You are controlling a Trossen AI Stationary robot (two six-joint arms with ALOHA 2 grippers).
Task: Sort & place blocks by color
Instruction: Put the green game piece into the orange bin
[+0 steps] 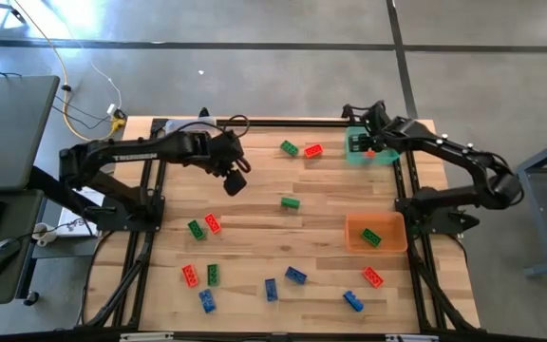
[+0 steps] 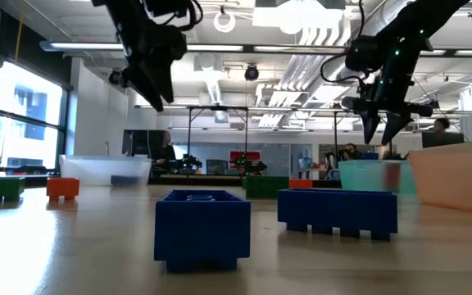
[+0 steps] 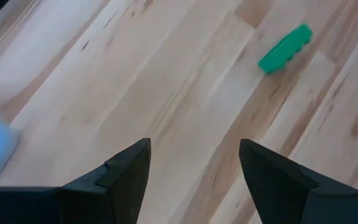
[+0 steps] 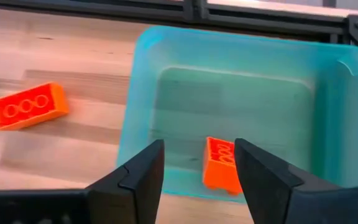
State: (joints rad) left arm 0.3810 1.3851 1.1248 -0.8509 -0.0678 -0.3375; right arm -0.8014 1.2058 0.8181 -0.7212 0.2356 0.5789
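The left gripper (image 1: 236, 180) hung above the table (image 1: 254, 237) toward its far left part, fingers (image 3: 123, 171) spread apart with nothing between them; bare wood lay below it and a green block (image 3: 284, 48) rested a little way ahead. A clear bin (image 1: 198, 124) sat at the far left corner behind that arm.

Along the left side of the table, a green block (image 1: 196, 229) and a red block (image 1: 213, 223) lay just beside each other. Nearer the front edge were a red block (image 1: 190, 275) and a green one (image 1: 213, 275) side by side, with a blue block (image 1: 206, 301) just in front of them.

In the middle, a single green block (image 1: 290, 201) lay by itself. Toward the far edge, a green block (image 1: 289, 148) and a red block (image 1: 312, 150) sat close together. Near the front edge lay two blue blocks (image 1: 271, 290) (image 1: 295, 275), and further right another blue one (image 1: 352, 300) and a red one (image 1: 373, 276).

On the right side, an orange bin (image 1: 376, 233) held a green block (image 1: 370, 237). At the far right corner stood the teal bin (image 4: 241, 74), and the right gripper (image 1: 365, 144) hovered over it with fingers (image 4: 135, 177) parted and gripping nothing. A red block (image 4: 221, 163) lay inside the teal bin, below the gap between those fingers.
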